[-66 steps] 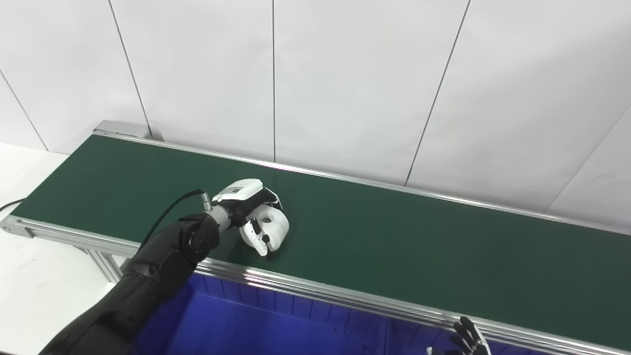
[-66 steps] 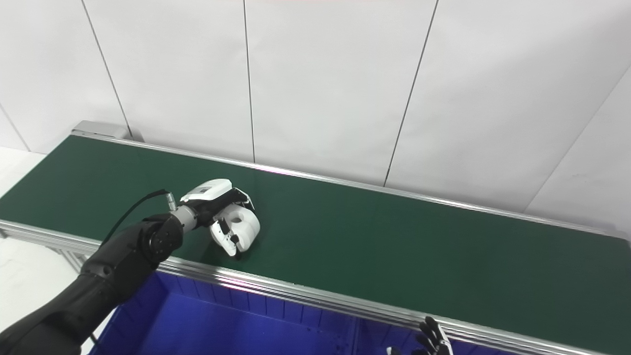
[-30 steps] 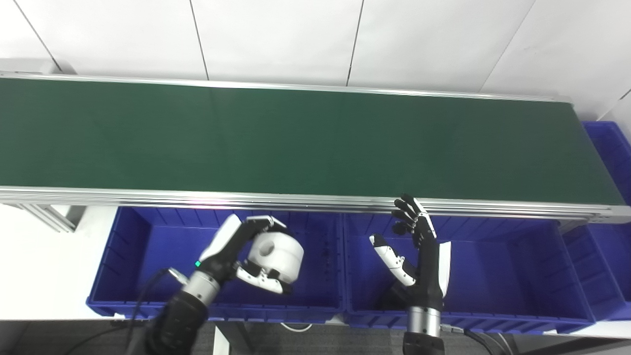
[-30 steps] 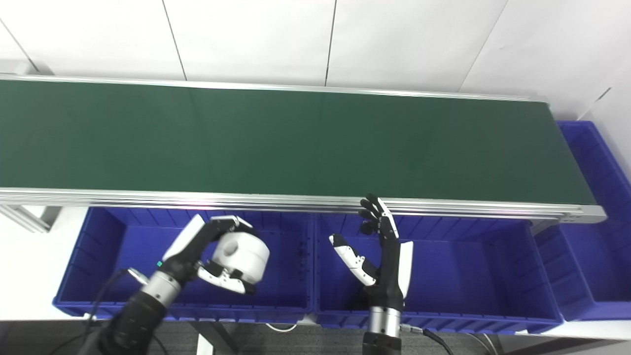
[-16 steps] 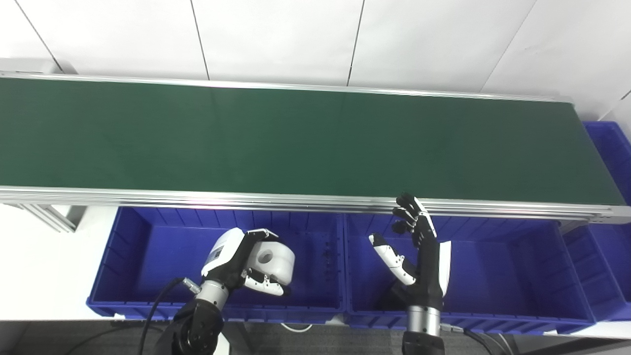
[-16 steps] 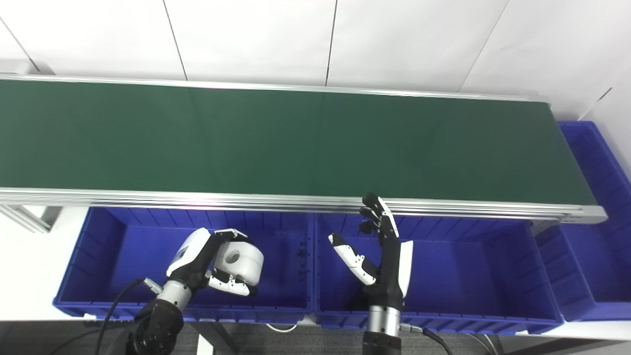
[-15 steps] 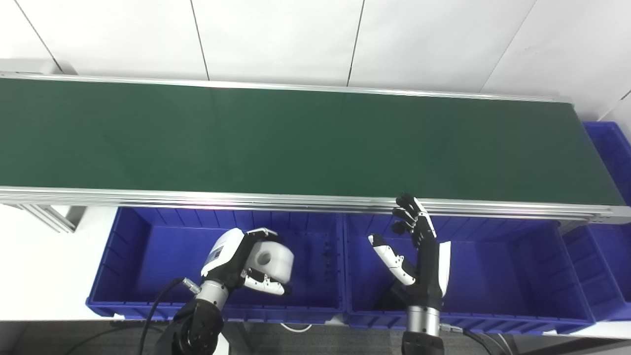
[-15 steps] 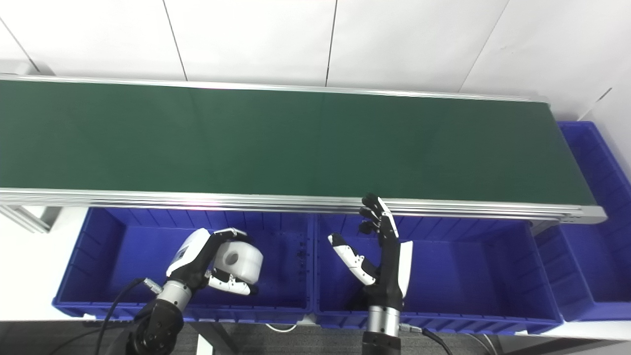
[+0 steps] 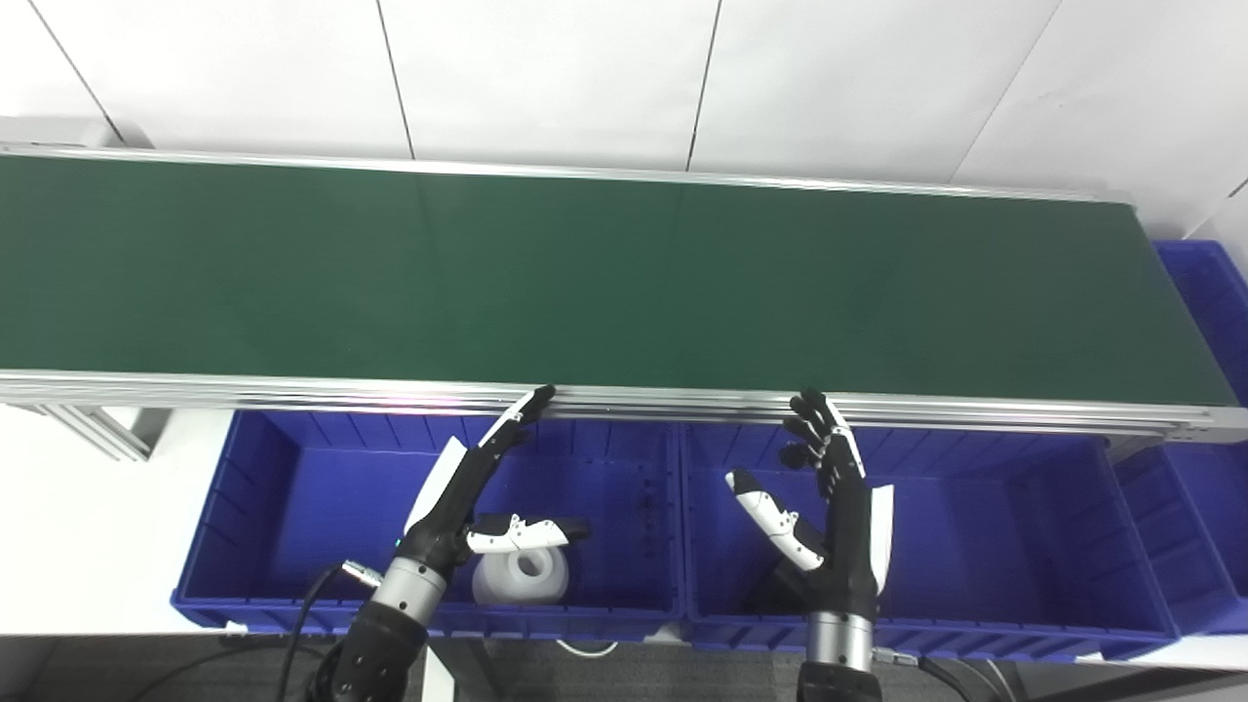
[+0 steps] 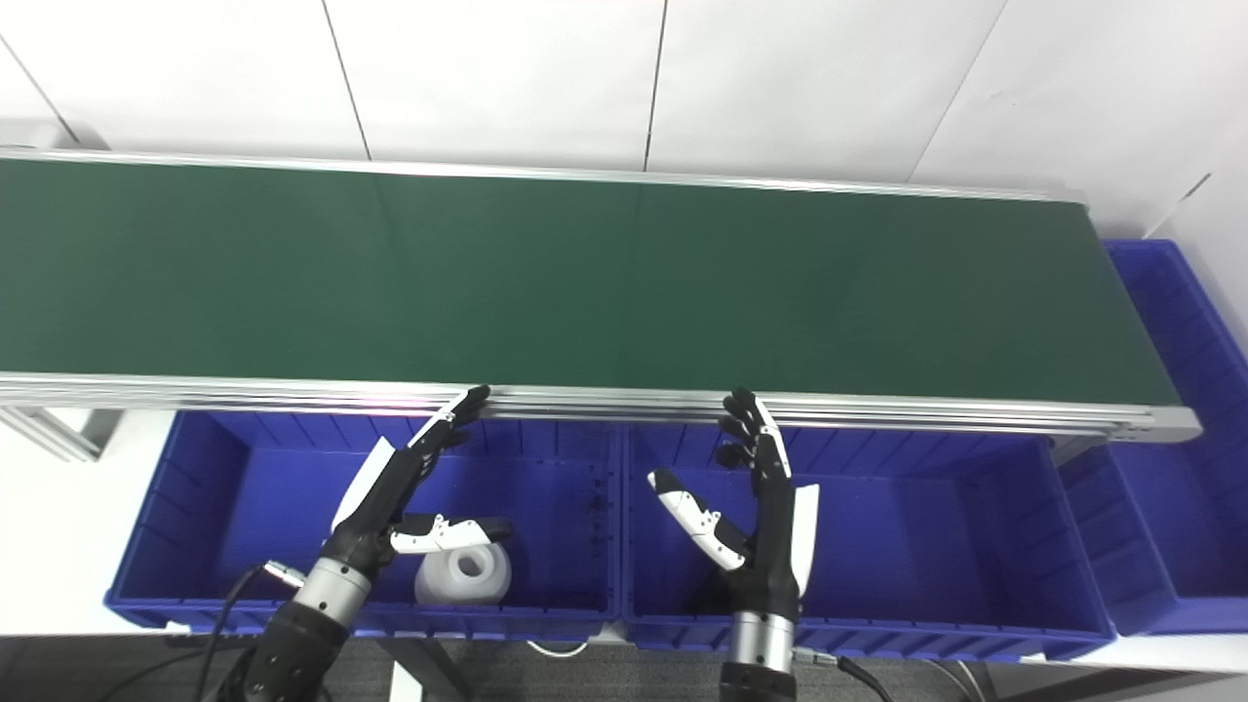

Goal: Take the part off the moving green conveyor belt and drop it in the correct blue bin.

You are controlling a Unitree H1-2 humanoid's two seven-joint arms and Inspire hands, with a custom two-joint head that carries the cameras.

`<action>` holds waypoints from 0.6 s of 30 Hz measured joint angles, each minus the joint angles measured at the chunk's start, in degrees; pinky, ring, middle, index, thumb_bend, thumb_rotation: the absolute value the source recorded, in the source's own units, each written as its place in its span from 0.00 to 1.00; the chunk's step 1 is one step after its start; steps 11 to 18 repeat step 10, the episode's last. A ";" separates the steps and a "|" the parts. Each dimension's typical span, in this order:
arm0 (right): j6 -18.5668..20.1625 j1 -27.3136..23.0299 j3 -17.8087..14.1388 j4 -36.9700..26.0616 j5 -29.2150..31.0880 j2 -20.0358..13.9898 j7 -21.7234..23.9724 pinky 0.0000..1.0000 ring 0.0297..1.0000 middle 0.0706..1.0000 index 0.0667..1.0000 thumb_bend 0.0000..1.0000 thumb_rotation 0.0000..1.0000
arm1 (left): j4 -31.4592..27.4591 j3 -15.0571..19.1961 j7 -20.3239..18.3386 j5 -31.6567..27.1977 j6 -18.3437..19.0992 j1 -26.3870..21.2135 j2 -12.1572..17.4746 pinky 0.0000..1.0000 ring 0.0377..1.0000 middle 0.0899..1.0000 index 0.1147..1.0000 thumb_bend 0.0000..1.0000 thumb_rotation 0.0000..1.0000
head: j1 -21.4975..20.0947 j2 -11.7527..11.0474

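The part, a white cylinder with a centre hole (image 9: 522, 577), lies on the floor of the left blue bin (image 9: 244, 487), near its front wall. My left hand (image 9: 468, 492) is open just above it, fingers stretched toward the belt edge, thumb over the part, not touching it. My right hand (image 9: 829, 507) is open and empty, held upright over the middle blue bin (image 9: 975, 526). The green conveyor belt (image 9: 624, 283) carries nothing. In the right eye view the part (image 10: 462, 575) shows under the left hand (image 10: 405, 492).
A third blue bin (image 9: 1209, 292) stands at the belt's right end. The belt's aluminium rail (image 9: 624, 398) runs just behind both hands. A white surface (image 9: 78, 517) lies left of the bins. A white panelled wall stands behind the belt.
My left hand has opened and let go of the white part, which has dropped to the floor of the left bin. The right hand has barely moved.
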 measured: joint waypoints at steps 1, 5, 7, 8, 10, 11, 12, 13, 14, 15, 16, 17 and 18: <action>0.00 0.17 -0.45 0.18 0.10 0.22 0.70 0.79 0.81 0.84 0.86 0.72 0.40 | 0.01 -0.32 -0.30 -1.05 -0.10 0.43 -0.03 0.89 0.92 0.92 0.91 0.72 0.49 | 0.00 0.00; 0.00 0.26 -1.96 0.70 -0.05 0.47 4.25 0.82 0.84 0.86 0.88 0.80 0.40 | 1.10 0.46 -2.49 -5.55 -0.19 1.46 -1.04 0.90 0.93 0.96 0.96 0.73 0.51 | 0.00 -0.09; 0.00 0.26 -2.46 0.69 -0.04 0.43 6.26 0.82 0.85 0.86 0.88 0.81 0.40 | 1.56 0.80 -2.89 -6.22 -0.19 1.47 -1.46 0.91 0.94 0.96 0.96 0.74 0.51 | 0.09 -0.18; 0.00 0.29 -2.72 0.70 -0.02 0.46 7.00 0.82 0.85 0.86 0.88 0.81 0.40 | 1.59 0.91 -2.99 -6.25 -0.19 1.47 -1.57 0.91 0.94 0.96 0.96 0.74 0.51 | 0.00 -0.35; 0.00 0.48 -3.38 0.66 0.50 0.50 8.35 0.84 0.85 0.86 0.87 0.86 0.38 | 1.77 1.06 -3.36 -6.25 -0.20 1.47 -1.75 0.90 0.94 0.96 0.95 0.75 0.50 | -0.26 -0.44; 0.00 0.48 -3.38 0.66 0.50 0.50 8.35 0.84 0.85 0.86 0.87 0.86 0.38 | 1.77 1.06 -3.36 -6.25 -0.20 1.47 -1.75 0.90 0.94 0.96 0.95 0.75 0.50 | -0.26 -0.44; 0.00 0.48 -3.38 0.66 0.50 0.50 8.35 0.84 0.85 0.86 0.87 0.86 0.38 | 1.77 1.06 -3.36 -6.25 -0.20 1.47 -1.75 0.90 0.94 0.96 0.95 0.75 0.50 | -0.26 -0.44; 0.00 0.48 -3.38 0.66 0.50 0.50 8.35 0.84 0.85 0.86 0.87 0.86 0.38 | 1.77 1.06 -3.36 -6.25 -0.20 1.47 -1.75 0.90 0.94 0.96 0.95 0.75 0.50 | -0.26 -0.44; 0.00 0.48 -3.38 0.66 0.50 0.50 8.35 0.84 0.85 0.86 0.87 0.86 0.38 | 1.77 1.06 -3.36 -6.25 -0.20 1.47 -1.75 0.90 0.94 0.96 0.95 0.75 0.50 | -0.26 -0.44; 0.00 0.48 -3.38 0.66 0.50 0.50 8.35 0.84 0.85 0.86 0.87 0.86 0.38 | 1.77 1.06 -3.36 -6.25 -0.20 1.47 -1.75 0.90 0.94 0.96 0.95 0.75 0.50 | -0.26 -0.44; 0.00 0.48 -3.38 0.66 0.50 0.50 8.35 0.84 0.85 0.86 0.87 0.86 0.38 | 1.77 1.06 -3.36 -6.25 -0.20 1.47 -1.75 0.90 0.94 0.96 0.95 0.75 0.50 | -0.26 -0.44; 0.00 0.48 -3.38 0.66 0.50 0.50 8.35 0.84 0.85 0.86 0.87 0.86 0.38 | 1.77 1.06 -3.36 -6.25 -0.20 1.47 -1.75 0.90 0.94 0.96 0.95 0.75 0.50 | -0.26 -0.44; 0.00 0.48 -3.38 0.66 0.50 0.50 8.35 0.84 0.85 0.86 0.87 0.86 0.38 | 1.77 1.06 -3.36 -6.25 -0.20 1.47 -1.75 0.90 0.94 0.96 0.95 0.75 0.50 | -0.26 -0.44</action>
